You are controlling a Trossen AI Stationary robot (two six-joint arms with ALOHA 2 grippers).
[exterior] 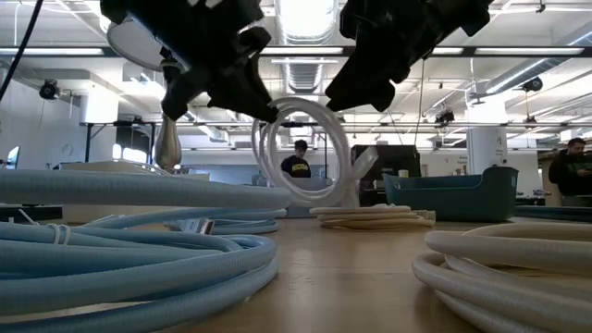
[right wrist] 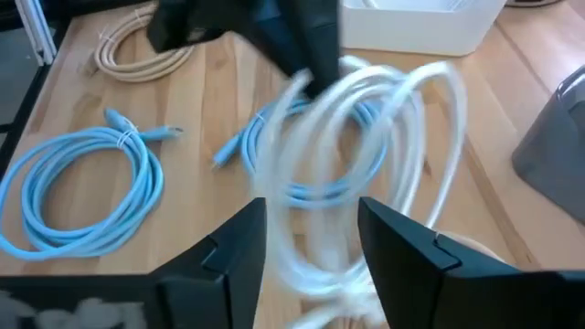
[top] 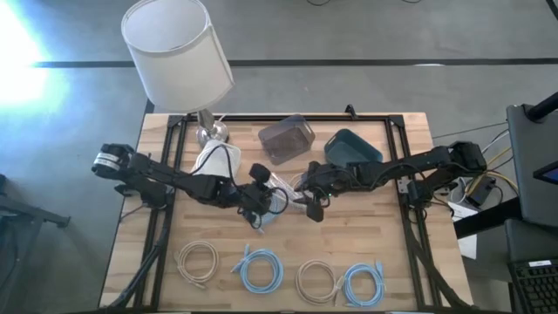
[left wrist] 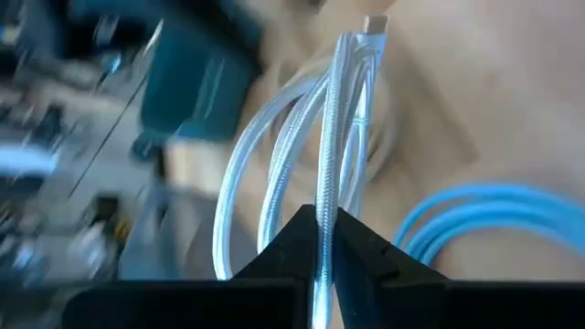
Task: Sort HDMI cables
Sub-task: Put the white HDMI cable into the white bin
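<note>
we find the left gripper clenched on a white cable coil, lifted upright above the table's middle. the right gripper hovers just beside it, fingers spread and empty. two tan coils and two light blue coils lie along the near edge.

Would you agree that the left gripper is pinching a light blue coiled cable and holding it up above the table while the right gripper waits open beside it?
Not quite: the cable pinched by the left gripper is the white coil, not a light blue one, as the left wrist view shows. The rest holds: it hangs above the table, and the right gripper is open beside it.
</note>
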